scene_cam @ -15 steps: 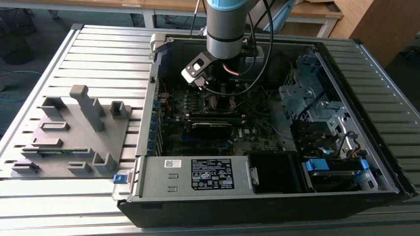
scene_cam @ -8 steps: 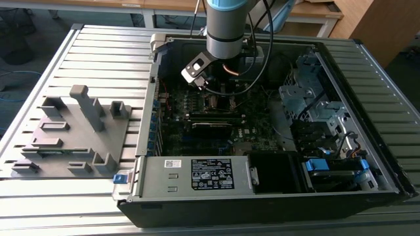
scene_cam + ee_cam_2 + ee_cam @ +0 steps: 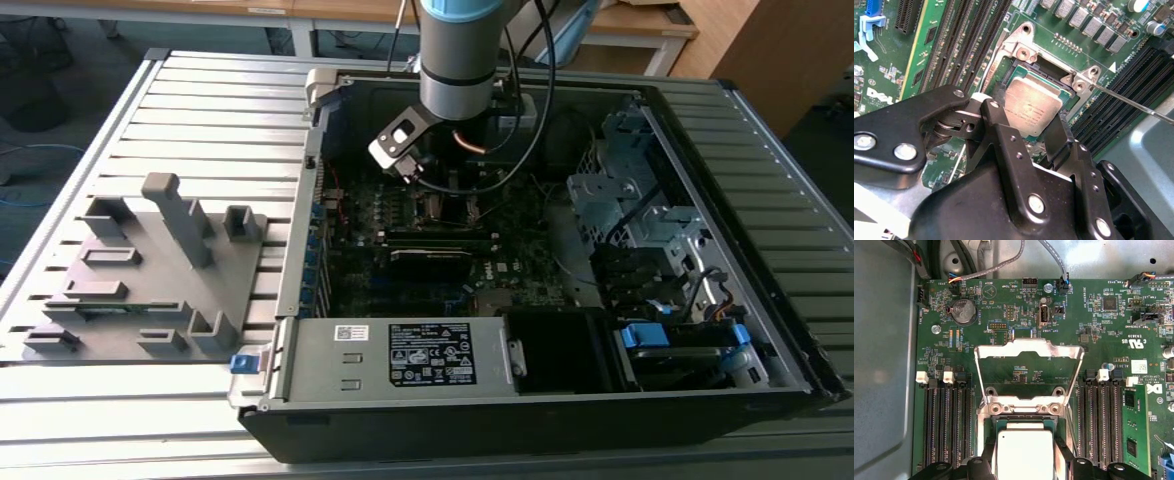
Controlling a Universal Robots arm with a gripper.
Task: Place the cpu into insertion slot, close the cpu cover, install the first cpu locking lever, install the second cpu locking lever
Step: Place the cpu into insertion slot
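gripper [image 3: 1029, 120] was low over motherboard [image 3: 1004, 300], inside PC case [image 3: 534, 425] | jaws closed narrow on cpu [image 3: 1031, 102], one finger at each of 2 opp. edges | cpu was at insertion slot [image 3: 1024, 421], fully seated or not: could not tell | cpu cover [image 3: 1029, 346] stood raised open, just beside slot

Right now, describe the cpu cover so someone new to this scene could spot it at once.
Look inside the open computer case, at the green motherboard. In the first wrist view, the square silver cpu lies between two banks of long black memory slots. The cpu cover is the thin silver frame hinged open beside it, with the board showing through its cut-out middle.
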